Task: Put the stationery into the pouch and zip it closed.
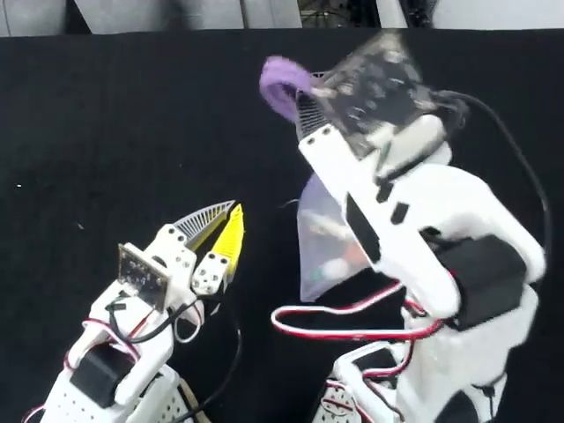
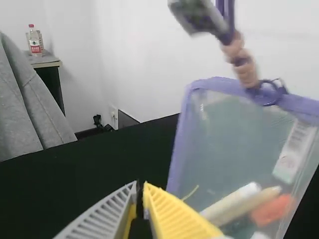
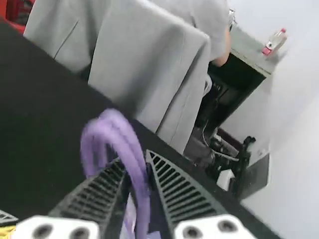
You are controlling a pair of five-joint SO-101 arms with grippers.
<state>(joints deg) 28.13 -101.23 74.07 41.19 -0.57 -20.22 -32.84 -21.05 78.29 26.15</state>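
- The right gripper (image 3: 135, 160) is clamped on the purple strap (image 3: 107, 132) of the pouch (image 1: 322, 240), with the strap pinched between its ribbed grey fingers (image 3: 172, 181).
- The translucent, purple-edged pouch hangs from that strap above the black table (image 1: 132, 132), just beside the right arm.
- Stationery lies at the bottom of the pouch: a white pen (image 2: 233, 200) and an orange piece (image 2: 269, 211).
- The left gripper (image 1: 232, 214) sits low near the pouch, its yellow and grey fingers pressed together, holding nothing.
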